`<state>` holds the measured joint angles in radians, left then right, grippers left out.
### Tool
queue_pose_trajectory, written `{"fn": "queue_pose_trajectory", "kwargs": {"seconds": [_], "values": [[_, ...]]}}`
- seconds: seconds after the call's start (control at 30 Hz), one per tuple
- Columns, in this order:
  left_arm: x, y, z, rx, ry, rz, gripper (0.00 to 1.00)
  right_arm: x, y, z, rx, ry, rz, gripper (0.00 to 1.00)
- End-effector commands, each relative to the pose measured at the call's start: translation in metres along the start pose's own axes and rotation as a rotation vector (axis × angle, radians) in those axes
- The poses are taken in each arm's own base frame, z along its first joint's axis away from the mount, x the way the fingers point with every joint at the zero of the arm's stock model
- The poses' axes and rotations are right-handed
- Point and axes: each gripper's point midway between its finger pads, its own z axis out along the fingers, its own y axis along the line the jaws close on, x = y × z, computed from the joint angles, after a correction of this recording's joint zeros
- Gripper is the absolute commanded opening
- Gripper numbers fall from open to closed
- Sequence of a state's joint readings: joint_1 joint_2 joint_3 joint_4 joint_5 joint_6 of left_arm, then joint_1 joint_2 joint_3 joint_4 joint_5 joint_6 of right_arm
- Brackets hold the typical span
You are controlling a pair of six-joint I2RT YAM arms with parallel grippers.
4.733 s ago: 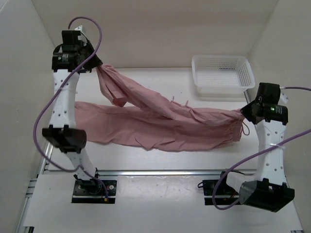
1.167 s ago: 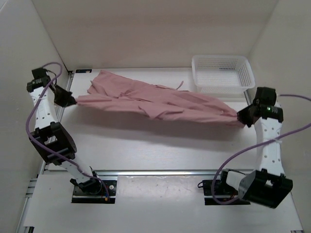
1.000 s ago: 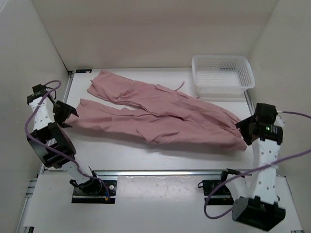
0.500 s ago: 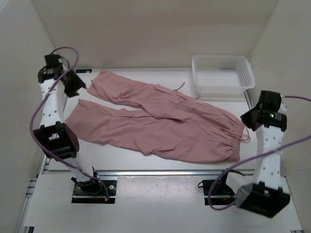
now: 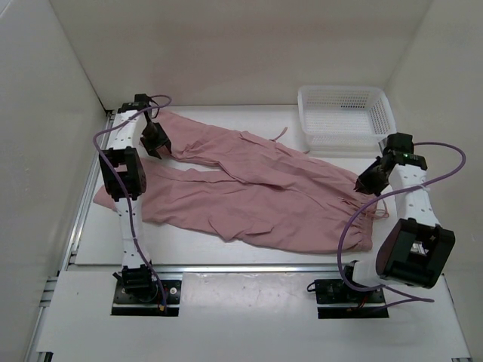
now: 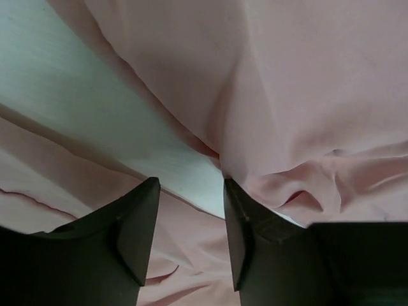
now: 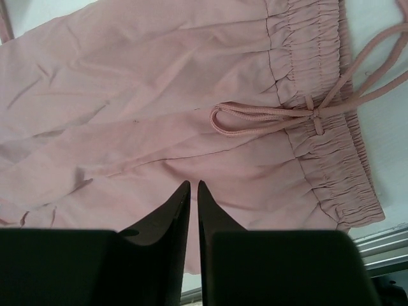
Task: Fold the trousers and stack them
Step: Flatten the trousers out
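Observation:
The dusty-pink trousers (image 5: pixel 256 196) lie spread flat on the white table, with the gathered waistband (image 7: pixel 325 127) at the right and both legs running left. The drawstring cord (image 7: pixel 268 118) lies looped on the fabric. My left gripper (image 5: pixel 160 143) hangs over the far leg's cuff end; in the left wrist view it (image 6: pixel 190 213) stands open, with fabric (image 6: pixel 299 95) and a strip of bare table (image 6: pixel 108 127) beneath it and nothing held. My right gripper (image 5: pixel 366 181) hovers by the waistband's far end; in its wrist view it (image 7: pixel 194 191) is shut with nothing between its fingers.
A white mesh basket (image 5: pixel 346 139) stands at the back right, close to the right arm. Enclosure walls rise at the left, back and right. A metal rail (image 5: pixel 241 268) runs along the table's near edge by the arm bases.
The trousers, earlier stretched in the air between both grippers, now lie flat and released. The left arm has swung from the left edge to the far leg's cuff. The right gripper has shut.

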<state>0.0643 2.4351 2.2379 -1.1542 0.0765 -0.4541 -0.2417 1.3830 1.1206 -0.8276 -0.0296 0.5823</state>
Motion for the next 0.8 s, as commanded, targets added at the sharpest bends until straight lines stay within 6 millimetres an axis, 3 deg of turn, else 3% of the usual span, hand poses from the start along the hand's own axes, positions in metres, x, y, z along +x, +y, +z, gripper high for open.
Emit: {"fn": "queue_pose_trajectory", "kwargs": {"seconds": [0.0, 0.07, 0.1, 0.17, 0.33, 0.47, 0.6, 0.63, 0.67, 0.73, 0.77], "values": [[-0.027, -0.010, -0.038, 0.033, -0.125, -0.036, 0.57, -0.005, 0.004, 0.002, -0.017, -0.013, -0.041, 0.14], [-0.026, -0.007, -0.030, 0.015, -0.115, -0.038, 0.65, -0.004, 0.002, 0.008, -0.005, 0.006, -0.038, 0.14], [-0.025, -0.004, -0.024, 0.001, -0.108, -0.039, 0.77, -0.004, 0.002, 0.008, -0.005, 0.006, -0.038, 0.14], [-0.031, 0.001, -0.020, -0.007, -0.118, -0.059, 0.86, -0.006, 0.003, 0.008, -0.006, 0.005, -0.038, 0.14], [-0.040, 0.016, 0.002, -0.022, -0.110, -0.098, 0.88, -0.009, 0.002, 0.013, 0.013, 0.018, -0.046, 0.14], [-0.045, 0.019, 0.016, -0.015, -0.098, -0.117, 0.74, -0.006, -0.002, 0.023, 0.044, 0.043, -0.023, 0.14], [-0.041, 0.017, 0.025, -0.001, -0.074, -0.127, 0.11, -0.009, 0.000, 0.037, 0.028, 0.073, 0.042, 0.18], [-0.037, 0.019, 0.028, -0.008, -0.061, -0.128, 0.10, -0.013, 0.005, 0.036, 0.010, 0.063, 0.052, 0.21], [-0.039, 0.017, 0.017, -0.001, -0.075, -0.127, 0.10, -0.016, 0.008, 0.038, 0.001, 0.066, 0.052, 0.27], [-0.040, 0.026, 0.006, -0.003, -0.083, -0.144, 0.10, -0.020, 0.013, 0.045, -0.007, 0.073, 0.062, 0.29], [-0.030, 0.030, 0.006, -0.015, -0.059, -0.146, 0.10, -0.028, 0.018, 0.047, -0.017, 0.058, 0.070, 0.29]]}}
